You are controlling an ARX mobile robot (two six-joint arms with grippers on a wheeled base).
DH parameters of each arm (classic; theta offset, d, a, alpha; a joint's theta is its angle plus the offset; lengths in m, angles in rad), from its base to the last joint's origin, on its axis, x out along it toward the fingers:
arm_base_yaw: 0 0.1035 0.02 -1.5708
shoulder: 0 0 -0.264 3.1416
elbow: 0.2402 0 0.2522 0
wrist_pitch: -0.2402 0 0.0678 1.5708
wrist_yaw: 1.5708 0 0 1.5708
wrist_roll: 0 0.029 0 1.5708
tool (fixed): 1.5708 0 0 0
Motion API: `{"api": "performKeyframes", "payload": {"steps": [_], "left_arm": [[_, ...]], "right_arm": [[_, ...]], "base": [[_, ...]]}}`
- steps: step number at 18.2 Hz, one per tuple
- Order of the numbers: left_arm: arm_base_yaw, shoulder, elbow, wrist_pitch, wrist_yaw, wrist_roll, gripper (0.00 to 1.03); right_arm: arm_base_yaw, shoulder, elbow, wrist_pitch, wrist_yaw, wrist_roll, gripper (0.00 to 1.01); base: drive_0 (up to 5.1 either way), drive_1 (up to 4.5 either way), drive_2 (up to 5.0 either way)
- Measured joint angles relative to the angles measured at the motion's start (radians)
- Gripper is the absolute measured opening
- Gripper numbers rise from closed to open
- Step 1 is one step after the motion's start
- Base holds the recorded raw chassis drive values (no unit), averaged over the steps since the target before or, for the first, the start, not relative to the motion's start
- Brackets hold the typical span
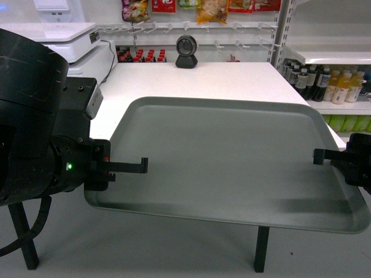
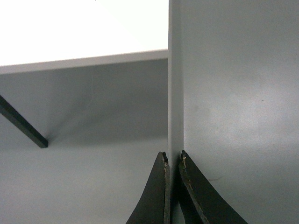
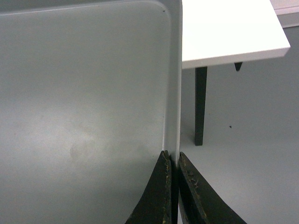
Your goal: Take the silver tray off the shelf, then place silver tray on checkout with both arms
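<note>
Head view: the tray (image 1: 232, 156) is held level between both arms, its far part over the white table (image 1: 191, 78), its near edge out past the table's front. The left tool (image 1: 136, 166) clamps the tray's left rim; the right tool (image 1: 320, 156) meets the right rim. A scanner (image 1: 186, 51) stands at the table's far edge, a register (image 1: 64, 37) at far left.
Left wrist view: left tool (image 2: 173, 160) pinching the tray (image 2: 233, 93) rim, fingers nearly together; table (image 2: 79, 28) beyond.
Right wrist view: right tool (image 3: 173, 158) pinching the tray (image 3: 84, 93) rim likewise; table (image 3: 229, 28) corner and leg (image 3: 200, 105) alongside.
</note>
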Motion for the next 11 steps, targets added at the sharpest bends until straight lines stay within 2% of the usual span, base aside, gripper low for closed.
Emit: {"api": "performKeyframes", "payload": {"steps": [11], "left_arm": [[-0.001, 0.000, 0.000, 0.002, 0.000, 0.000, 0.03]], "right_arm": [[0.000, 0.000, 0.000, 0.003, 0.002, 0.000, 0.03]], "base": [[0.1, 4.27, -4.2]]}}
